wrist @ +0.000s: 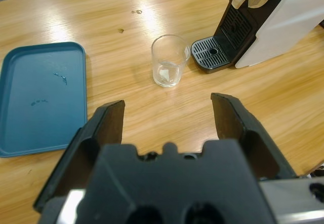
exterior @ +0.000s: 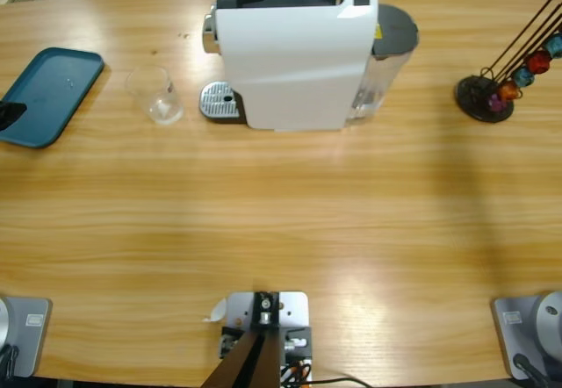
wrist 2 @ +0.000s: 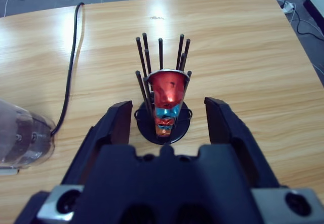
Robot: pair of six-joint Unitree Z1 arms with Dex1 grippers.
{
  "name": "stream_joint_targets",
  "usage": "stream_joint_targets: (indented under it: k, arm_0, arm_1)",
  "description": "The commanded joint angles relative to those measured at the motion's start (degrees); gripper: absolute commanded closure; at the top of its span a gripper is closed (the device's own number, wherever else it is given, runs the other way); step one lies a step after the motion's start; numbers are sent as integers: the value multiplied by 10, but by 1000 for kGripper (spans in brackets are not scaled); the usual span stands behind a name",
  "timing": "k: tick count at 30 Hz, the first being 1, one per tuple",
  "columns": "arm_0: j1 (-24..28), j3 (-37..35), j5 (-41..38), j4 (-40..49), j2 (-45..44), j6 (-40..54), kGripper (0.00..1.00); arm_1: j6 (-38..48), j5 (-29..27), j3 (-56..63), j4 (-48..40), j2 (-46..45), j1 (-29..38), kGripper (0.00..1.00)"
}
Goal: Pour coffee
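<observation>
- A boxy white coffee machine (exterior: 294,59) with a black front and a chrome spout was seen standing on the long wooden table (exterior: 281,221), and it is taken here as the landmark.
- A round perforated metal drip tray (exterior: 219,102) was seen at the foot of the machine's front, with nothing standing on it.
- A small clear empty drinking glass (exterior: 156,95) was placed upright just beside that drip tray, on the side away from the machine, not touching it.
- A teal rectangular plastic tray (exterior: 48,94) was laid further out from the machine, beyond the glass.
- The left gripper (wrist: 167,115) was held above the table with its two black jaws spread wide and nothing between them; in the left wrist view the glass (wrist: 169,61) was seen ahead of the jaws, well apart from them and roughly in line with the gap.
- On the machine's rear side a clear water tank (exterior: 384,72) was fitted.
- Well apart from the machine, past the tank, a black wire capsule rack (exterior: 492,89) holding coloured coffee capsules (wrist 2: 168,95) was seen.
- The right gripper (wrist 2: 167,120) was held with its jaws wide apart and empty, the rack seen ahead between them.
</observation>
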Motion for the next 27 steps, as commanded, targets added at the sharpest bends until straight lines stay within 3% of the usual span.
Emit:
stream_joint_targets:
  k: [1,7,11,14,15,27]
  arm_0:
    - [-5,22,-10,-5,0,5,271]
    - [-5,22,-10,-5,2,5,270]
    - [-5,21,-10,-5,2,5,270]
    - [-5,21,-10,-5,2,5,270]
    - [-5,21,-10,-5,2,5,270]
    - [-5,21,-10,-5,3,6,269]
  arm_1:
    - [-4,-12,22,-19,22,-12,497]
    - [-4,-11,23,-28,30,-15,516]
    - [-4,-11,25,-30,32,-15,725]
    - [-4,-12,27,-31,33,-15,979]
    - [-4,-12,28,-33,33,-15,1000]
    - [-3,-22,35,-42,28,-15,1000]
